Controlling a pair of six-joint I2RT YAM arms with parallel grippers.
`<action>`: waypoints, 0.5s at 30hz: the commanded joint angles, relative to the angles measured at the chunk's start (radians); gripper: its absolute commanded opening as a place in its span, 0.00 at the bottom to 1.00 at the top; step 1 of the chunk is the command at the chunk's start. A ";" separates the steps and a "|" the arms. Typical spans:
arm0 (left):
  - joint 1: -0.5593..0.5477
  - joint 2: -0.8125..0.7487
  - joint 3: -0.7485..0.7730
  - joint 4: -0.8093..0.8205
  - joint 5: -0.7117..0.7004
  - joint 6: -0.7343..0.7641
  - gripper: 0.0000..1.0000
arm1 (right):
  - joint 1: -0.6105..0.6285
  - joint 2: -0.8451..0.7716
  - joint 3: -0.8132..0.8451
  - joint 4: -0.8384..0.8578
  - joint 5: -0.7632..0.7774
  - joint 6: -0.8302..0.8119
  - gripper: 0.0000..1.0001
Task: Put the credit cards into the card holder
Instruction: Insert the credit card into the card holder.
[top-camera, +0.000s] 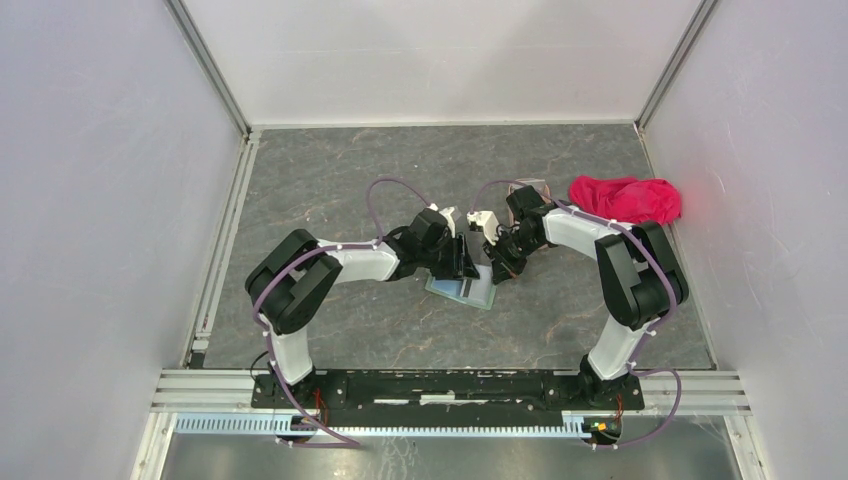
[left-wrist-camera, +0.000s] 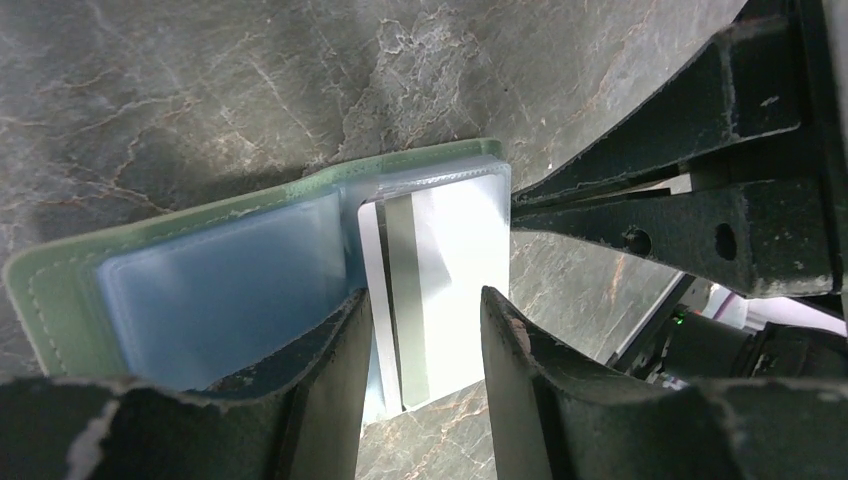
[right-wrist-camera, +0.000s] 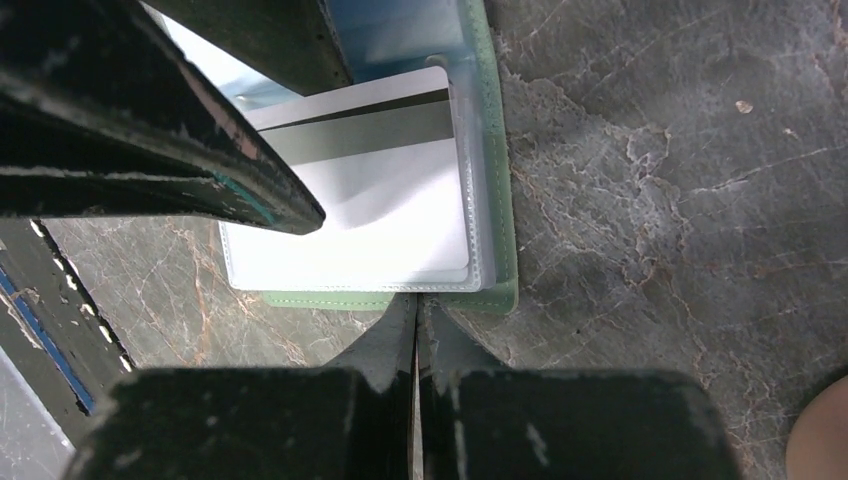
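The sage-green card holder (top-camera: 462, 287) lies open on the dark stone table, its pale blue pockets (left-wrist-camera: 215, 290) facing up. A whitish credit card (left-wrist-camera: 450, 250) with a grey stripe sits in the clear pocket (right-wrist-camera: 360, 190) on one half, and part of it sticks out past the pocket's mouth. My left gripper (left-wrist-camera: 420, 300) is open just above the holder; its fingers (left-wrist-camera: 320, 380) straddle the card's striped end and grip nothing. My right gripper (right-wrist-camera: 415, 305) is shut, its tips touching the holder's green edge (right-wrist-camera: 330, 298). No other credit cards are in view.
A red-pink cloth (top-camera: 625, 198) lies at the back right, behind the right arm. A pinkish-brown corner (right-wrist-camera: 822, 432) shows at the edge of the right wrist view. White walls (top-camera: 120, 150) and metal rails (top-camera: 225, 230) enclose the table.
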 joint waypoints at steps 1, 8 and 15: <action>-0.042 0.026 0.064 -0.023 0.017 0.069 0.50 | 0.006 -0.015 0.012 0.088 -0.003 0.018 0.00; -0.053 0.009 0.070 -0.026 0.005 0.078 0.52 | 0.006 -0.022 0.004 0.117 -0.002 0.030 0.02; -0.052 -0.014 0.069 0.026 0.045 0.067 0.55 | -0.005 -0.028 -0.002 0.143 -0.036 0.044 0.04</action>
